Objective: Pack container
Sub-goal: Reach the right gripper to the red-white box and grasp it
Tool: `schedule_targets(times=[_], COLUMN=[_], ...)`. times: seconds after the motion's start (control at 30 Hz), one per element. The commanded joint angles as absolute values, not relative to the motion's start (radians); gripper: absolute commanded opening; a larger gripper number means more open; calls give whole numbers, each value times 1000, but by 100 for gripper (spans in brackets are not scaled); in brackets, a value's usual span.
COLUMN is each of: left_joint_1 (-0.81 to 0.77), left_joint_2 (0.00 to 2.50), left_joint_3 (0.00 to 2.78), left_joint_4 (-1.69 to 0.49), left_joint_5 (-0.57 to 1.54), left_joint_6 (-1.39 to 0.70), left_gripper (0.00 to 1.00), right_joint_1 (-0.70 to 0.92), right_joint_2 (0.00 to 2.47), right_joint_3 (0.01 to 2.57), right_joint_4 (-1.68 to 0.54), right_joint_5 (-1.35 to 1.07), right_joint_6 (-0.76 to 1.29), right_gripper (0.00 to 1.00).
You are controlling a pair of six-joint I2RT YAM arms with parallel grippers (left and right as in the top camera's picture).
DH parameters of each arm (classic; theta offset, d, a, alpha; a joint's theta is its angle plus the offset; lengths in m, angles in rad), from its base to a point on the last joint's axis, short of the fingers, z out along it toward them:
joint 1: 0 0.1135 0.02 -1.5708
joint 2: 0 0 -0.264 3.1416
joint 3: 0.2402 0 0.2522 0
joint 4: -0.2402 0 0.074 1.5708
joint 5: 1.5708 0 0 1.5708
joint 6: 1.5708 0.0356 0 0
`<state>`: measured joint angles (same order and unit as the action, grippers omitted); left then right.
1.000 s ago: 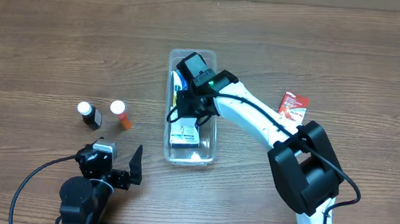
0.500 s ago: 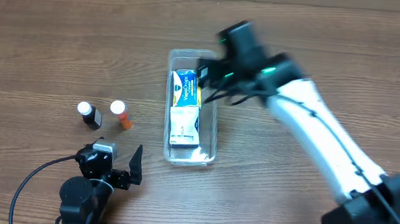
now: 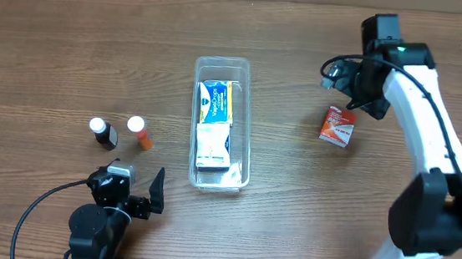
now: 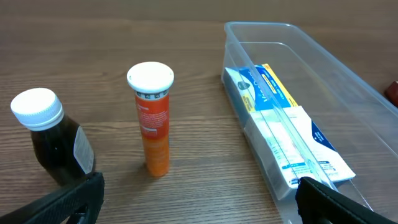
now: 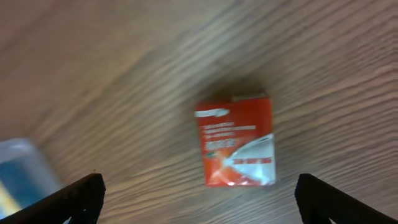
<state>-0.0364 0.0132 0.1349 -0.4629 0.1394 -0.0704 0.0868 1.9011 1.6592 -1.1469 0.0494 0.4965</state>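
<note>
The container [image 3: 224, 61], a clear long bin, lies mid-table with a blue-and-white box [image 3: 215, 103] and a white box [image 3: 212, 149] lying inside; the left wrist view shows its wall [image 4: 323, 68] and the boxes [image 4: 280, 124]. My right gripper [image 3: 366, 98] hovers open just beyond a red-and-white box [image 3: 337, 126] lying flat on the table right of the container. In the right wrist view that box [image 5: 236, 140] lies ahead of the wide-apart right gripper [image 5: 199, 199]. My left gripper [image 3: 133, 190] rests open near the front edge, holding nothing [image 4: 199, 199].
An orange tube with a white cap [image 3: 139, 132] [image 4: 151, 118] and a dark bottle with a white cap [image 3: 102, 132] [image 4: 53, 140] stand upright left of the container, just ahead of the left gripper. The table is bare wood elsewhere.
The right arm swung from over the container to the right, ending above the red box, and its jaws opened. The blue-and-white box stays in the container. The left arm has not moved.
</note>
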Motion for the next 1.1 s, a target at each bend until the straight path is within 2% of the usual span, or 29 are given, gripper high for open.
schedule_targets(times=[0.0, 0.23, 0.57, 0.67, 0.77, 1.07], left_joint_1=[-25, -25, -25, -25, -25, -25], left_joint_2=[6, 6, 6, 6, 6, 6], left_joint_3=[131, 131, 131, 131, 131, 131], left_joint_4=[-459, -459, -459, -459, -459, -459], left_joint_5=[147, 147, 147, 147, 147, 147], left_joint_6=[-52, -52, -52, -52, -52, -52], left_gripper=[100, 100, 100, 100, 100, 100], right_joint_1=[82, 61, 52, 52, 53, 97], right_joint_2=[1981, 2104, 2110, 2110, 2110, 1957], right_joint_3=[1648, 1647, 1539, 1538, 1538, 1554], right_joint_4=[-1147, -1161, -1054, -1037, -1042, -1150], right_joint_5=[123, 123, 60, 1, -2, -2], right_joint_6=[476, 463, 408, 366, 371, 396], right_gripper=[100, 100, 100, 90, 72, 64])
